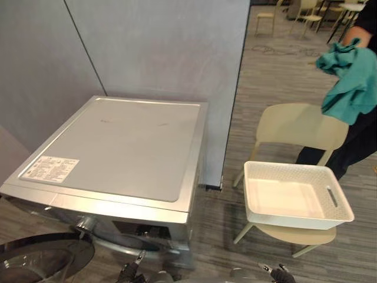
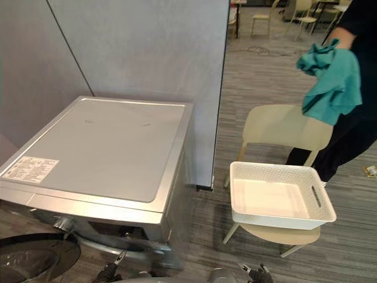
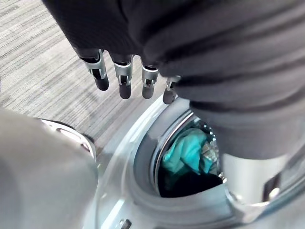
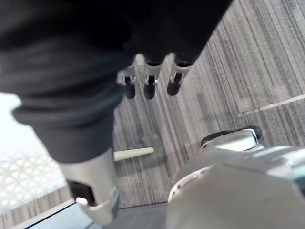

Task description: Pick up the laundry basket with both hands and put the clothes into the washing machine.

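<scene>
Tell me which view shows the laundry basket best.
Left eye view: the whole white laundry basket, empty, sits on the beige chair. The right eye view matches it; the right wrist view catches a patch of its lattice wall.

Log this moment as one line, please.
basket: empty, on chair; washer: open, teal clothes inside; left hand: open; right hand: open; person: holding teal cloth

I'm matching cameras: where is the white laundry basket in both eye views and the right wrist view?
Left eye view: the white lattice-walled plastic laundry basket is lower right, on the beige chair.
Right eye view: lower right, on that chair.
Right wrist view: its lattice wall at the picture's edge.
Shared landmark: the chair, apparently its leg in the wrist view.
</scene>
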